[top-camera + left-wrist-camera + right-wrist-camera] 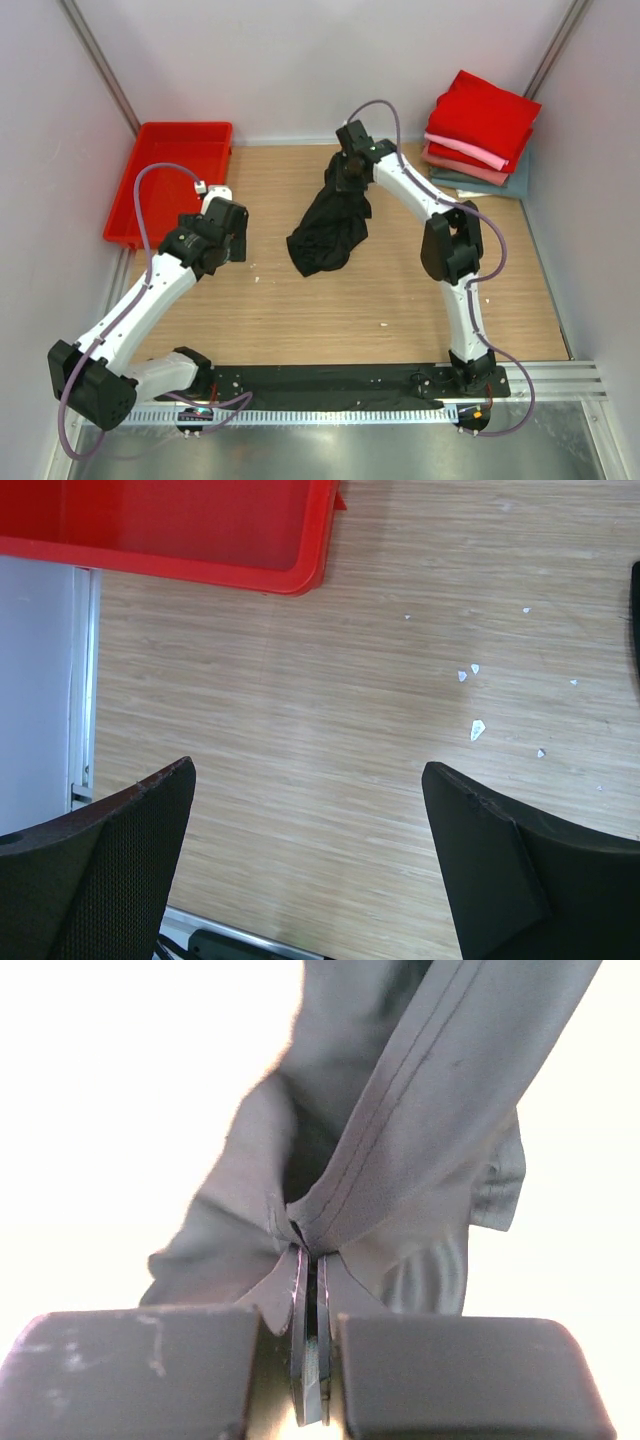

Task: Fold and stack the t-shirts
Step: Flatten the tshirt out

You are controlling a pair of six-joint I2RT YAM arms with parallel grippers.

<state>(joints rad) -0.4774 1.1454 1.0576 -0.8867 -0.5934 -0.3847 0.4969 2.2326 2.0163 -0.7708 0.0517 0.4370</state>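
Two arms are standing at the near edge of the wooden table (400, 300), one on each side. The left gripper (308, 770) is hanging released, its two fingers (120, 850) spread wide apart with only bare wood between them. It is gripping nothing. A handful of small white flecks (478, 730) are lying on the wood just past it.

Further in, near the middle of the table, the right arm is reaching forward. The right gripper (312, 1290) is clenching a seamed fold of the one black t-shirt (328, 235), its two fingers pressed together on the cloth. The shirt is hanging bunched below the gripper. Its lower end is resting on the table.

At the far left, one red tray (180, 150) is sitting against the wall. In the far right corner, one stack of folded t-shirts (485, 115) is lying well apart from the black one. It is showing four colours: bright red on top, then pink, dusty-rose and grey-teal at the bottom. How many shirts the red layers are making up, I cannot tell.
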